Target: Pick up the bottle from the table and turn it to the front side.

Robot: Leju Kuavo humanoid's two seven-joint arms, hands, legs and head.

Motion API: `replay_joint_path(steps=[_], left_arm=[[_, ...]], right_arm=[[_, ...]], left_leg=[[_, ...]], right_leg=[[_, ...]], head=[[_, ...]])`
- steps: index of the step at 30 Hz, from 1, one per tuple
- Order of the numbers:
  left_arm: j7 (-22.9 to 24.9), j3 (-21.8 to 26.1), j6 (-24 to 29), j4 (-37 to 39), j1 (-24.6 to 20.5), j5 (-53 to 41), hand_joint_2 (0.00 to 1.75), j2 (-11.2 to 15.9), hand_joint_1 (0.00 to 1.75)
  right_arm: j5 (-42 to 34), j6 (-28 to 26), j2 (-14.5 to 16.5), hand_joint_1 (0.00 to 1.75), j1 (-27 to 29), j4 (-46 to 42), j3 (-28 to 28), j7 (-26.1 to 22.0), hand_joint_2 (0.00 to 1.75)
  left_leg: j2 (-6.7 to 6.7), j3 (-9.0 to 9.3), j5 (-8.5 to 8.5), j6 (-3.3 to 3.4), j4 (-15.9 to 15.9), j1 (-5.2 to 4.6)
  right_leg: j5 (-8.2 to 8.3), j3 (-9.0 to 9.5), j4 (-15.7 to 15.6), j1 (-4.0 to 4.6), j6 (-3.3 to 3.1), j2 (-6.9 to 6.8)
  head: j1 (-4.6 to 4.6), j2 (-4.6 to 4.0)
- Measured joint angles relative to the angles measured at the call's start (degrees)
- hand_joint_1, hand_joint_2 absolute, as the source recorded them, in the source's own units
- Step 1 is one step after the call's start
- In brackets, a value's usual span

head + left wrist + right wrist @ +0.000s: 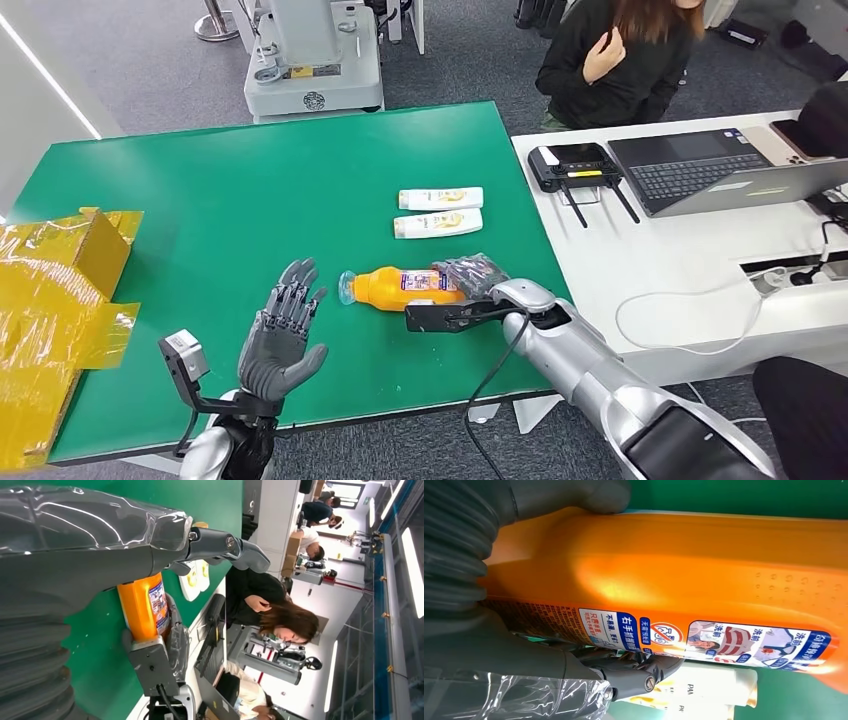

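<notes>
Right hand (470, 278) was wrapped round base end of orange bottle (400, 287), bottle lying flat on green table (200, 200), clear cap pointing at my left hand (283, 335). Left hand was open, empty, just beside cap. My call: lift straight, keep hold firm near base, roll wrist slowly until front label faces up; smooth plastic may slip. Right wrist view: blue label strip with Chinese text, 洗前 / 洗后 readable. Two white tubes (438, 211) beyond right hand, printing too small to read.
</notes>
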Motion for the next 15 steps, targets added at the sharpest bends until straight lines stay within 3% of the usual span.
replay_joint_path(steps=[5, 9, 15], left_arm=[[-0.09, 0.91, 1.04, -0.17, 1.22, -2.00, 1.75, -0.08, 0.00], [-0.22, 1.52, 3.37, -1.04, 2.70, -4.61, 1.75, -0.36, 0.00], [-0.77, 1.71, 4.98, -1.52, 3.46, -6.32, 1.75, -0.45, 0.00]], right_arm=[[-5.74, -6.63, 0.26, 1.75, 3.25, -3.14, -1.77, -4.89, 1.75], [-12.90, -12.67, 0.24, 1.75, 12.19, -13.36, -6.45, -9.21, 1.75], [-14.29, -16.23, 0.24, 1.75, 25.06, -28.91, -11.44, -10.07, 1.75]], left_leg=[[-0.04, -0.04, 0.00, 0.00, 0.00, 0.01], [-0.31, -0.14, -0.03, 0.00, 0.00, 0.01], [-0.54, -0.27, -0.14, -0.03, -0.02, 0.01]], right_leg=[[0.00, -0.03, 0.01, 0.01, 0.00, -0.03], [-0.10, -0.08, 0.00, 0.01, 0.03, -0.26], [-0.28, -0.13, 0.01, 0.01, 0.02, -0.47]], head=[[-0.01, 0.00], [-0.01, 0.00], [-0.01, 0.00]])
